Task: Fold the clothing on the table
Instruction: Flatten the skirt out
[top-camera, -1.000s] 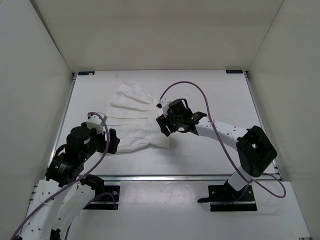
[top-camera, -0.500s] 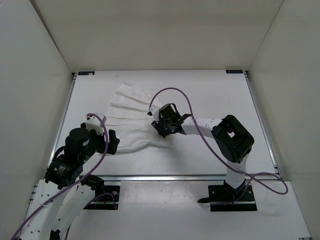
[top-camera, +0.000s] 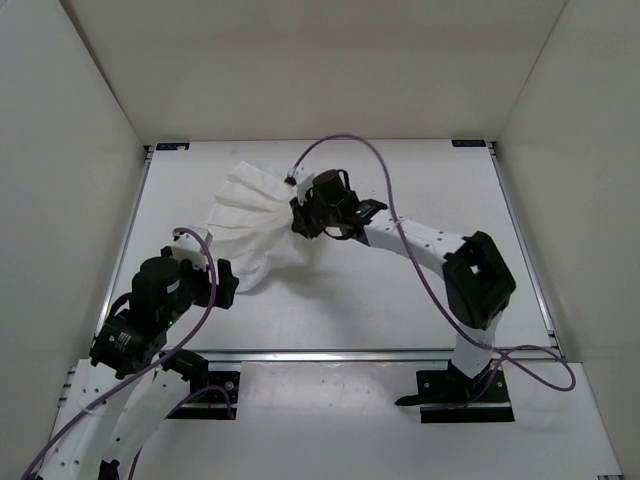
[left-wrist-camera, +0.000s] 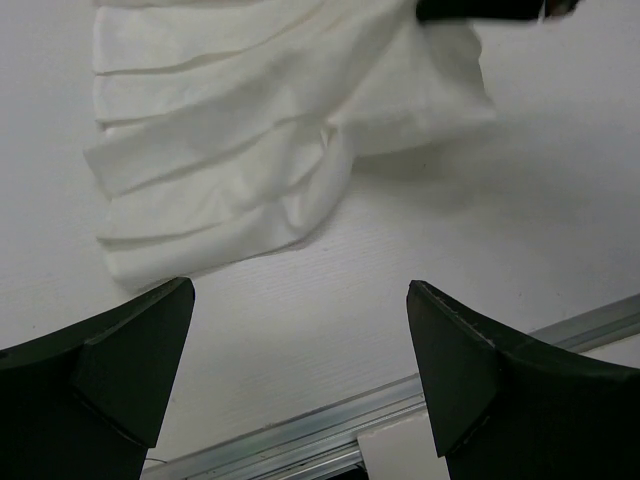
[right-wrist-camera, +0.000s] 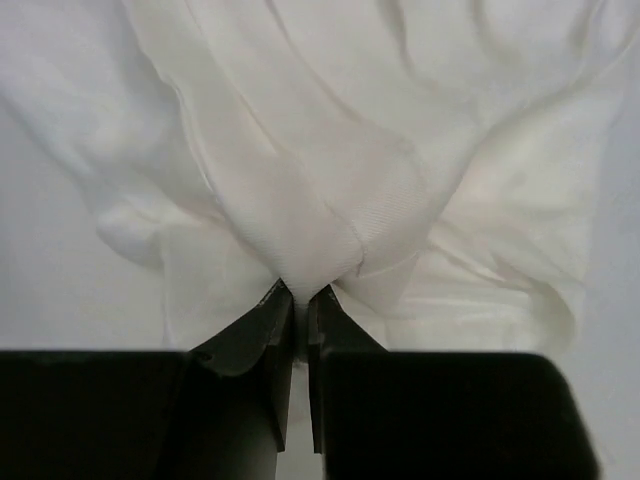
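I'm looking at the right gripper (right-wrist-camera: 300, 296) pinching a bunched-up fold of the white pleated garment (right-wrist-camera: 330, 185), and its fingers are squeezing almost together on the cloth. From overhead, that grip is sitting a bit up and left of frame center. The garment is fanning out from there toward the left side of the table (top-camera: 430, 180). The left gripper (top-camera: 226, 283) is hanging wide open at lower left, holding nothing, just beside the garment's nearest corner.
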